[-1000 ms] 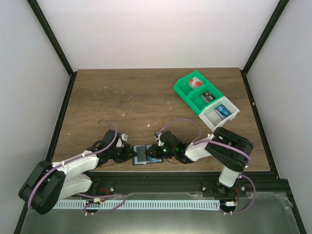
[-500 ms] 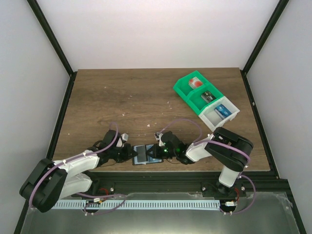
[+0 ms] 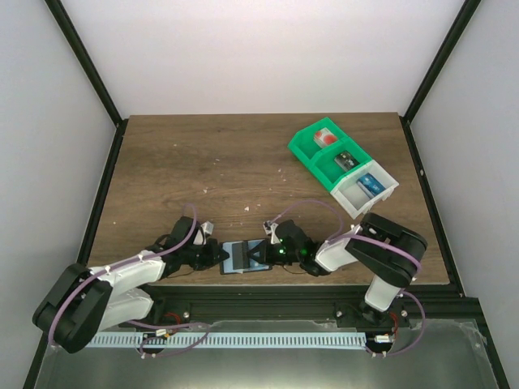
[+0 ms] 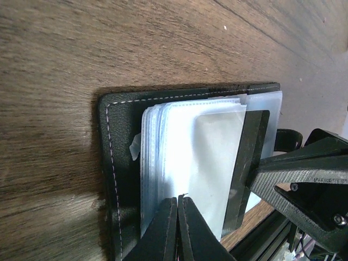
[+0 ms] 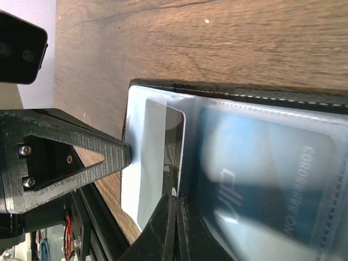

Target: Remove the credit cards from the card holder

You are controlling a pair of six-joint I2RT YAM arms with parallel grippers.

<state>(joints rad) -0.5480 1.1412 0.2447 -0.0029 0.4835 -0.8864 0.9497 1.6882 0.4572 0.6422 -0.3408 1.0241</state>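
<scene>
Pale-blue card holder (image 3: 243, 258): laid open at the near edge of the desk (image 3: 243, 162), long axis set left to right, between the two arms.
Left end effector (image 4: 178, 217): closed, tips resting on the middle of the clear sleeves over the holder's left half; the holder is judged to be anchored by it.
Right end effector (image 5: 171, 217): fingers brought together at a sleeve edge near the fold; whether a card is pinched cannot be told.
Credit cards (image 5: 261, 168): one blue card seen, lodged in a sleeve, just beside the right fingertips, in the half away from the left end effector; the right arm is judged nearer.
Next move, judged: a pull away from the left grip is called for.
Compartment bin (image 3: 312, 168): green and white, set at the far right, well apart.
</scene>
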